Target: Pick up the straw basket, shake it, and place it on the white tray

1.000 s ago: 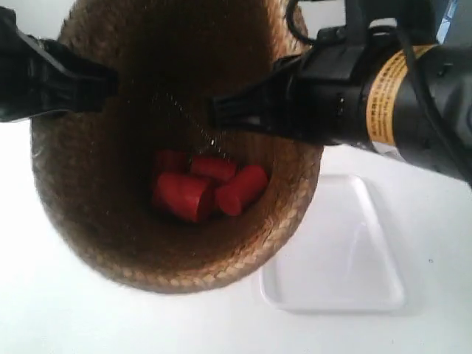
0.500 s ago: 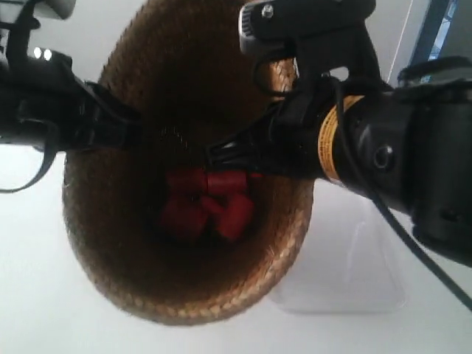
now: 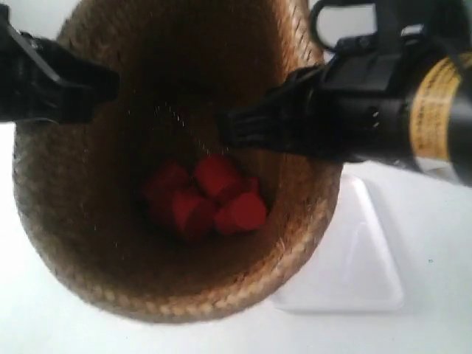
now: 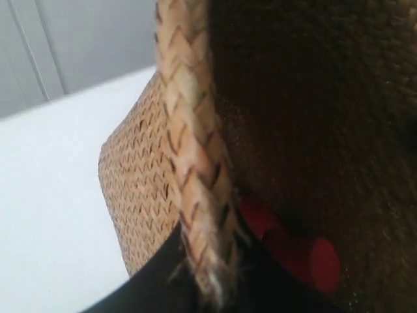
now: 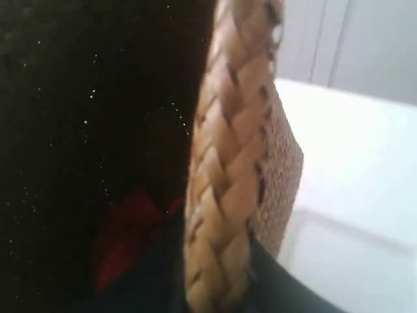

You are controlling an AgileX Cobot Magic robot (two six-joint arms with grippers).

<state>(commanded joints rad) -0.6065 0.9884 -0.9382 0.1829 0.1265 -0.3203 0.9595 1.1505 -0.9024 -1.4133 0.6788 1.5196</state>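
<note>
The white counter (image 3: 44, 324) carries the work area. The left gripper (image 4: 207, 277) is clamped on the braided rim of the straw basket (image 3: 96, 243), and the right gripper (image 5: 218, 277) pinches the opposite rim. The basket hangs above the counter, left of the white tray (image 3: 361, 265), with red pieces (image 3: 206, 199) inside. Risk: hard shaking could pull the flexible rim loose or throw pieces out. The yellow label (image 3: 435, 103) on the arm at the exterior view's right is too blurred to read.

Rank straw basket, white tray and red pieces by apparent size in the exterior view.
1. straw basket, though likely inflated by nearness to the camera.
2. white tray, partly hidden behind the basket.
3. red pieces, taken as a cluster.
</note>
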